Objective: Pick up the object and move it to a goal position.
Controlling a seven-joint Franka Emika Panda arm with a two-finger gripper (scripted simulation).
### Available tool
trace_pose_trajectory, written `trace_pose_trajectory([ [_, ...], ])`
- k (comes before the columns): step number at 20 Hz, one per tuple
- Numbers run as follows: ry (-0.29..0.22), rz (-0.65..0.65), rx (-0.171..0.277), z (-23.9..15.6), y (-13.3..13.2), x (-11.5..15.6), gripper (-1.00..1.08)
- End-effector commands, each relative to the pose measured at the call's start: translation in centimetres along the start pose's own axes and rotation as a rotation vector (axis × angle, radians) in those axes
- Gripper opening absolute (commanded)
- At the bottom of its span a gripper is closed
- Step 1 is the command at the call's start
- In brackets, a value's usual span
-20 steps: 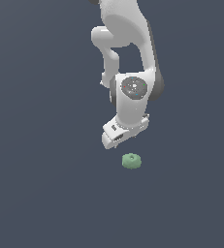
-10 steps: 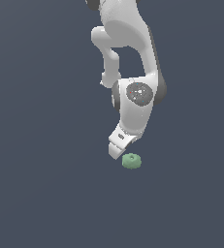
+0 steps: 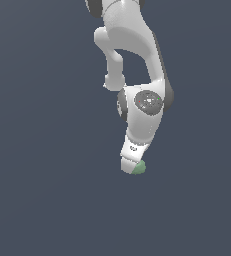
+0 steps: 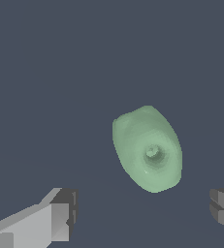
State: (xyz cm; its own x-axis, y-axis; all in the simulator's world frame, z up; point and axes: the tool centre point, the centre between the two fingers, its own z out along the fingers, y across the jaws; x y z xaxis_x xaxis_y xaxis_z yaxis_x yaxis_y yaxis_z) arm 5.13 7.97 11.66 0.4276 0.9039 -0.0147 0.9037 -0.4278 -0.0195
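Knob, pale green, lies ungrasped on the bench. The tool hangs wide open and empty, fingers at its 7 and 4 o'clock. Closing, lifting and carrying all remain.

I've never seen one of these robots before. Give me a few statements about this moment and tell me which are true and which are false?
1. The small pale green rounded lump with a dimpled face is clamped between the fingers. False: in the wrist view the two fingers stand wide apart with the lump free between them.
2. The white gripper is low, right by the lump. True.
3. The lump is bright red. False: it is pale green.
4. The lump is narrower than the gap between the fingers. True.
5. Several other objects lie around the lump. False: only the plain dark grey surface shows.
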Motion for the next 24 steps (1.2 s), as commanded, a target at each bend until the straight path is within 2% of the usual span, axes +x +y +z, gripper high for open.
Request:
trace_pose_trajectory([
  [1, 0.002, -0.075, -0.004, 0.1, 0.3, 0.4, 1.0],
  [7, 0.006, -0.232, -0.012, 0.4, 0.9, 1.3, 1.0],
  [13, 0.009, -0.337, -0.018, 0.6, 1.4, 1.8, 1.0],
  [24, 0.01, -0.391, -0.022, 0.8, 1.6, 2.1, 1.0],
])
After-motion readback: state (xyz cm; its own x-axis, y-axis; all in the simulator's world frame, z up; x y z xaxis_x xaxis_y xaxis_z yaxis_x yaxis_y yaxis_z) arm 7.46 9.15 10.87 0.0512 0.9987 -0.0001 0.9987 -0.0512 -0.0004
